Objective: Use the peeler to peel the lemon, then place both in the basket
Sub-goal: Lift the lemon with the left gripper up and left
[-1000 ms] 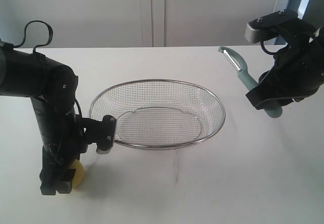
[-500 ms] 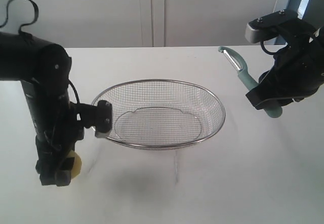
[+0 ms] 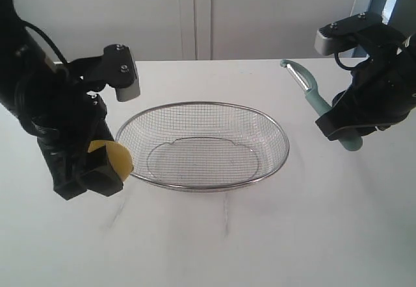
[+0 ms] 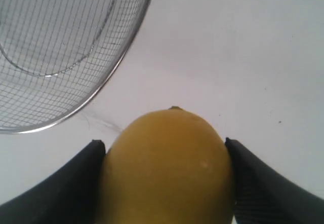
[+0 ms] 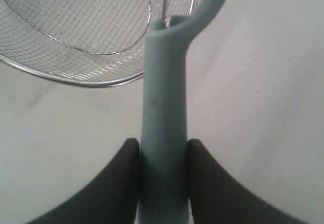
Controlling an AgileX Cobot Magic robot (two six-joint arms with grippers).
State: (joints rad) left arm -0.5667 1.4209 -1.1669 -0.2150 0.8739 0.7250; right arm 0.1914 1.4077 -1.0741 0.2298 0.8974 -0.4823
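Note:
My left gripper (image 3: pixel 107 163) is shut on the yellow lemon (image 3: pixel 116 158), held in the air just left of the basket's left rim. In the left wrist view the lemon (image 4: pixel 167 168) fills the space between both black fingers (image 4: pixel 76 183), above the white table. The silver wire mesh basket (image 3: pixel 273 163) sits in the middle of the table. My right gripper (image 3: pixel 344 128) is shut on the pale teal handle of the peeler (image 3: pixel 316 102), held up at the right with its metal blade head pointing up and left. The right wrist view shows the peeler handle (image 5: pixel 164 133) pinched between the jaws.
The white table (image 3: pixel 260 248) stretches in front of and to both sides of the basket. A pale wall stands behind the table. The left arm's black links (image 3: pixel 45 99) rise over the table's left side.
The left arm has lifted the lemon off the table and carried it up and right, to the basket's left rim. The right arm and peeler have stayed still.

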